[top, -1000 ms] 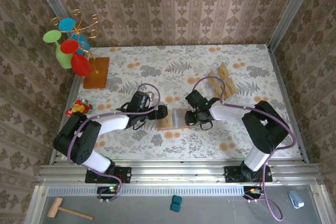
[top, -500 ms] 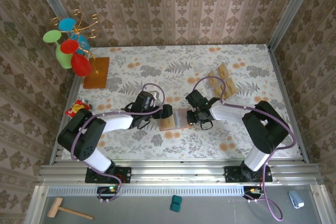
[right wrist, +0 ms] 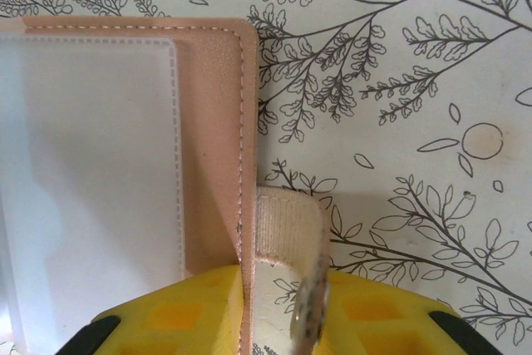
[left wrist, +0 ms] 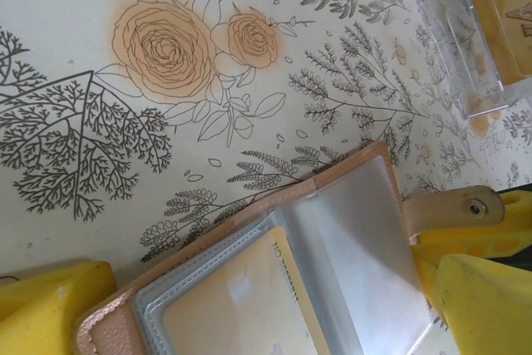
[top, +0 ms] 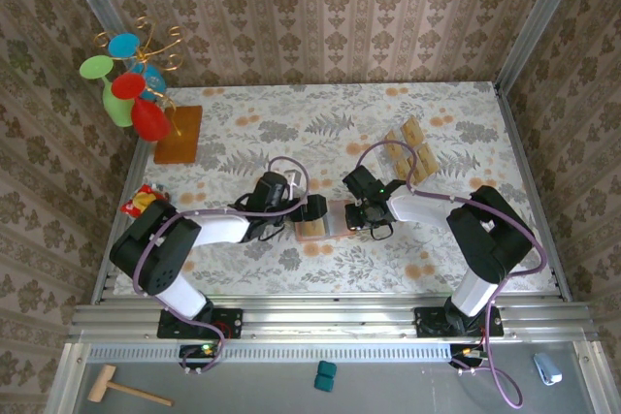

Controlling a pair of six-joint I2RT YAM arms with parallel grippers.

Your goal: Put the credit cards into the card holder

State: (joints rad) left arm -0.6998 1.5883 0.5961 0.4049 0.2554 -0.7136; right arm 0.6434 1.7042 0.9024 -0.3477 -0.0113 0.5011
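The card holder lies open mid-table between my arms. It is a flat tan leather rectangle with stitched edges and clear plastic sleeves. One thin gold credit card sits in a sleeve. More credit cards lie in the clear tray, far right. My left gripper, jaws wide, straddles the holder's left end and has slid right since a second ago. My right gripper has narrowed, pinching the holder's right edge and snap strap.

The card holder is pinkish-tan, the table cream with orange roses.
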